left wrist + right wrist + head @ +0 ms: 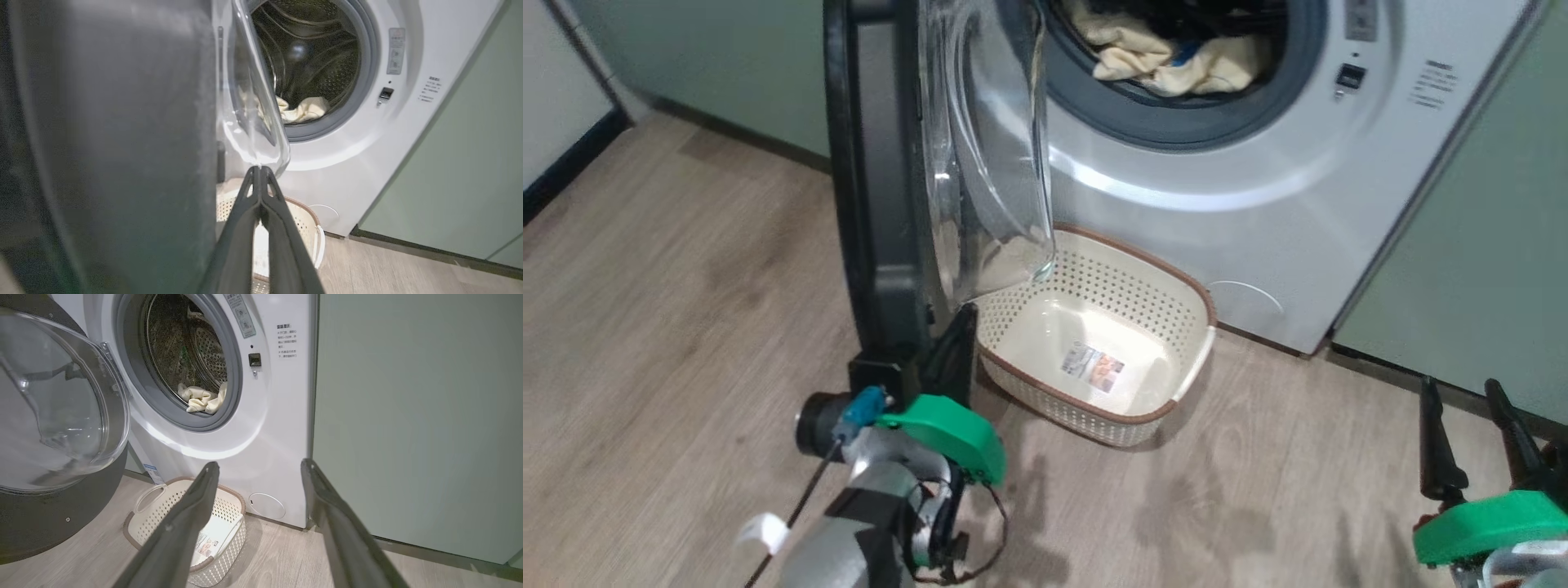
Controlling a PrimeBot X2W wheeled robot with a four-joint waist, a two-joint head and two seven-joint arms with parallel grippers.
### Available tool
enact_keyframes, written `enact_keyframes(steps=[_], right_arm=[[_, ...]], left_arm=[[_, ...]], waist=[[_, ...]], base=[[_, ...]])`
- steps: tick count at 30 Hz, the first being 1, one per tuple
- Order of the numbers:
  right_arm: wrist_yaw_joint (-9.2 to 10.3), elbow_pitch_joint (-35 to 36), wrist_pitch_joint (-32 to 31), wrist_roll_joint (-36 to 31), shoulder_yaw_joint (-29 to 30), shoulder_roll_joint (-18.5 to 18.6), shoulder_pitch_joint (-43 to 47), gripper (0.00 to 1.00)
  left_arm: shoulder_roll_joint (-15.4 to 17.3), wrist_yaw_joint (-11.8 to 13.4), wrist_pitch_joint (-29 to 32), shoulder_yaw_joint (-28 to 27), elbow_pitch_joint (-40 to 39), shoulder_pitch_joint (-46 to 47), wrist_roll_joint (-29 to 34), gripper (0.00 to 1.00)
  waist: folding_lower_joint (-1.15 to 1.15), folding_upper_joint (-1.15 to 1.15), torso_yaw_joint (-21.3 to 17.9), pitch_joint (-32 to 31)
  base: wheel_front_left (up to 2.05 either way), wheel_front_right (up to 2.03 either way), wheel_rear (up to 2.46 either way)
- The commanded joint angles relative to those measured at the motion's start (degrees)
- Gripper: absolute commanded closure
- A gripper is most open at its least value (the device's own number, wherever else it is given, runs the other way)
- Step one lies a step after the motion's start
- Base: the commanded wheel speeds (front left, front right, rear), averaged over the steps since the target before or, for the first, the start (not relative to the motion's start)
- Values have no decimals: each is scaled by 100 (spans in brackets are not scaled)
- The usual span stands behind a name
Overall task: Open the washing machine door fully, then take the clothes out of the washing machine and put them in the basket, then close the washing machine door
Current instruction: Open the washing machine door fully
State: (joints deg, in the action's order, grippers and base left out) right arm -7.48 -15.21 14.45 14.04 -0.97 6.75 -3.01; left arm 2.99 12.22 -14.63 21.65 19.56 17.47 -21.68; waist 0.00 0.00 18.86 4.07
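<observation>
Writing on the washing machine [1258, 204] is too small to read: a block of dark lines [287, 340] right of the drum opening, a grey label strip [241, 314] on its rim, and a blue sticker [151, 472] low on the front. The washing machine door [882, 204] stands swung out, glass bowl [996, 163] facing the drum, where the clothes [1176, 61] lie heaped. The basket [1127, 282] sits on the wood floor [686, 245] below the door, with a printed label [1093, 366] on its bottom, also unreadable. The left gripper [260, 169] has its fingers pressed together, tips just under the bowl; the right gripper [259, 464] hangs spread apart near the green cabinet [408, 416].
</observation>
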Motion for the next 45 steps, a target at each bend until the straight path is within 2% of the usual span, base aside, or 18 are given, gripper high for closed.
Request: enact_keyframes(steps=[1, 13, 20, 36, 45], right_arm=[[-1, 157, 55, -16, -113, 68, -205, 0], [-1, 181, 55, -30, -89, 82, -201, 0], [-1, 207, 55, -51, -99, 138, -256, 0], [-1, 231, 55, -40, -209, 355, -428, 0], [-1, 238, 55, -34, -237, 426, -538, 0]], left_arm=[[158, 20, -37, -323, -203, 142, 15, 100], [419, 74, -37, -908, -323, 0, -61, 100], [508, 56, -37, -1326, -166, 52, -141, 100], [509, -358, -37, -2687, 559, 765, -157, 100], [445, -487, -37, -3319, 1060, 1110, -42, 100]], waist=[[0, 0, 120, 17], [0, 0, 630, 32], [0, 0, 760, 142], [0, 0, 673, 507], [0, 0, 597, 680]], base=[[0, 0, 0], [0, 0, 0], [0, 0, 0], [0, 0, 0], [0, 0, 0]])
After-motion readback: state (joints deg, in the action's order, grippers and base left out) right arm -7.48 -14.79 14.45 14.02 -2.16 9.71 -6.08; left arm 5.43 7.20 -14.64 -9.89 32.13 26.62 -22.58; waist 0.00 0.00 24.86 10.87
